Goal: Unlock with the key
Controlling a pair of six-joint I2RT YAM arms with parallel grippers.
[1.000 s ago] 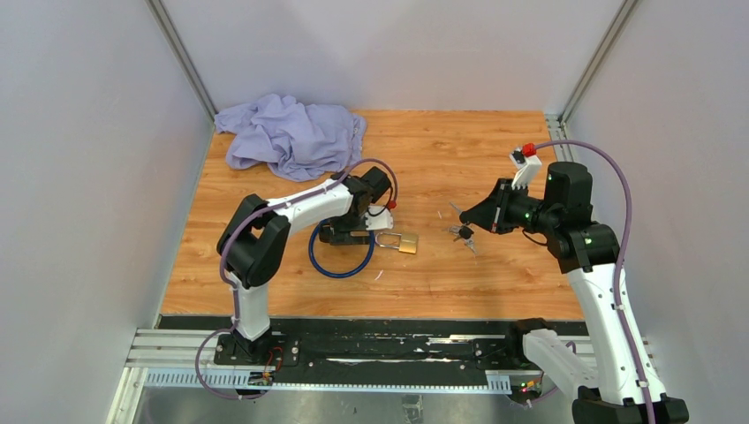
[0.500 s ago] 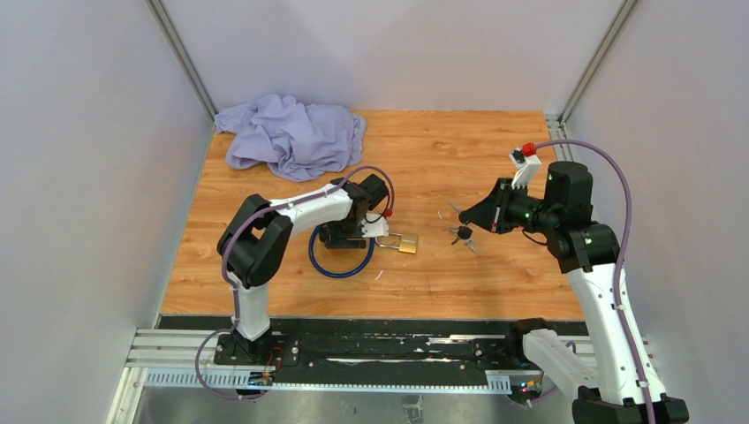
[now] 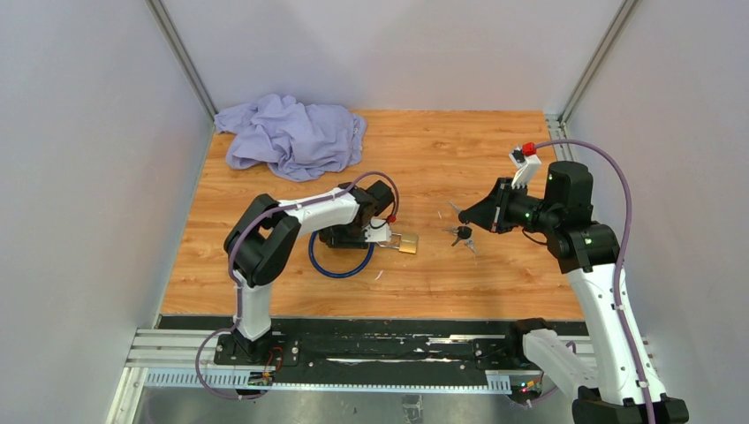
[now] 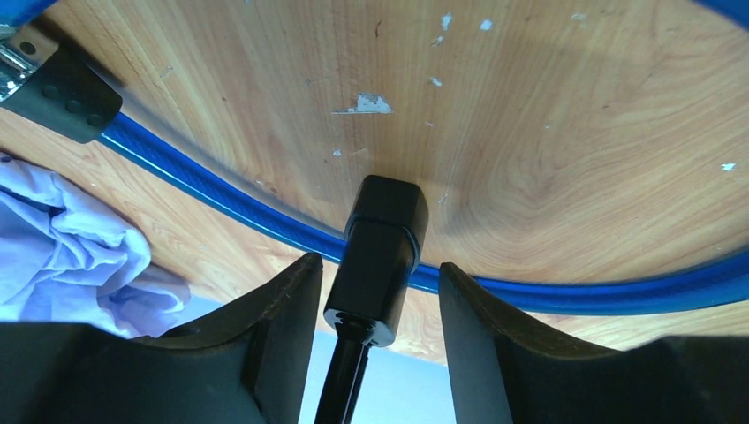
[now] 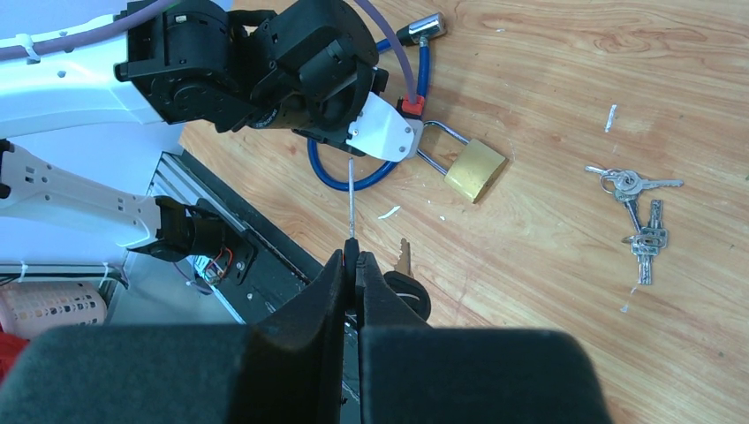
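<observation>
A brass padlock (image 3: 407, 244) lies on the wooden table, its shackle hooked to a blue cable loop (image 3: 340, 261); it also shows in the right wrist view (image 5: 474, 170). My left gripper (image 4: 378, 265) is open, its fingers on either side of a black piece lying across the cable, with gaps on both sides. In the top view the left gripper (image 3: 353, 234) is just left of the padlock. My right gripper (image 5: 353, 256) is shut on a key (image 5: 351, 199) seen edge-on, with a black-headed key (image 5: 408, 290) hanging beside it. It hovers right of the padlock (image 3: 468, 215).
A second bunch of keys (image 5: 638, 216) lies on the table right of the padlock. A crumpled lilac cloth (image 3: 291, 132) lies at the back left. The cable's metal-tipped end (image 5: 422, 26) lies behind the left wrist. Grey walls stand on both sides.
The left arm has shifted a little to the right and lower over the cable. The right arm and the padlock have not moved.
</observation>
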